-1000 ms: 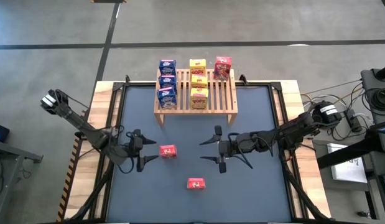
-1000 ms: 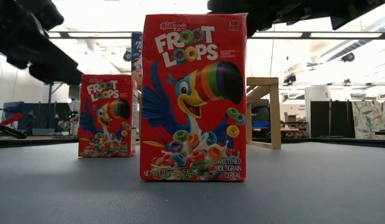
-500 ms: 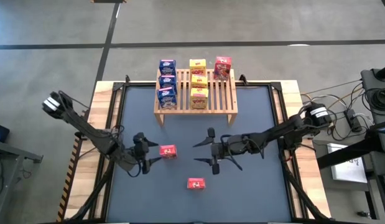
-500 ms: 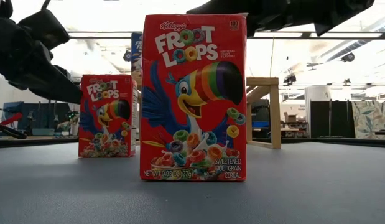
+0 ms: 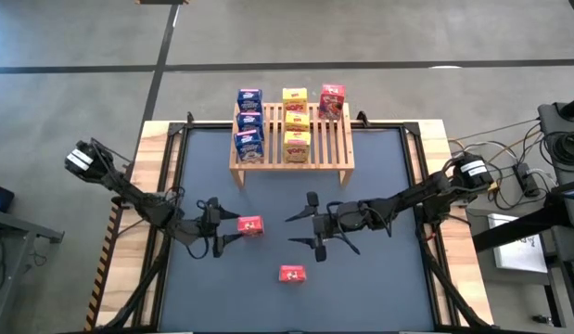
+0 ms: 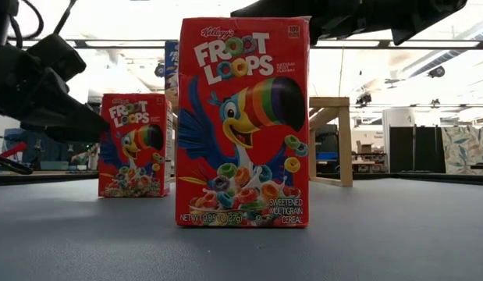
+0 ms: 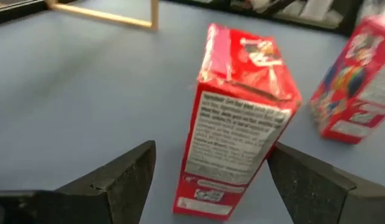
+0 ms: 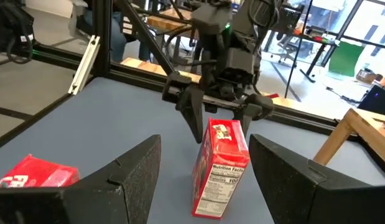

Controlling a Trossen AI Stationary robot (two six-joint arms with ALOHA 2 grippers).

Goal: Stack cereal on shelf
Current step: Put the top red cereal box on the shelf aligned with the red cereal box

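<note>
The wooden slatted shelf [image 5: 291,148] stands at the table's far side. On it are three blue boxes [image 5: 249,121], three yellow boxes [image 5: 297,121] and one red box [image 5: 332,99]. A red cereal box [image 5: 250,224] stands upright on its bottom end on the table; it also shows in the left wrist view [image 7: 242,118]. Another red box [image 5: 292,274] stands nearer the front edge. My left gripper [image 5: 222,224] is open just left of the first red box, its fingers [image 7: 117,180] spread wider than the box. My right gripper [image 5: 291,229] is open and empty to that box's right.
The shelf's right half has bare slats [image 5: 333,139] in front of the red box. The dark mat [image 5: 389,278] has a raised frame [image 5: 175,139] around it. The low view looks past both red boxes [image 6: 243,121] into the room.
My left gripper has moved down and toward the table's right, closing in on the red box. My right gripper has moved toward the table's left, toward the same box. The boxes have stayed where they were.
</note>
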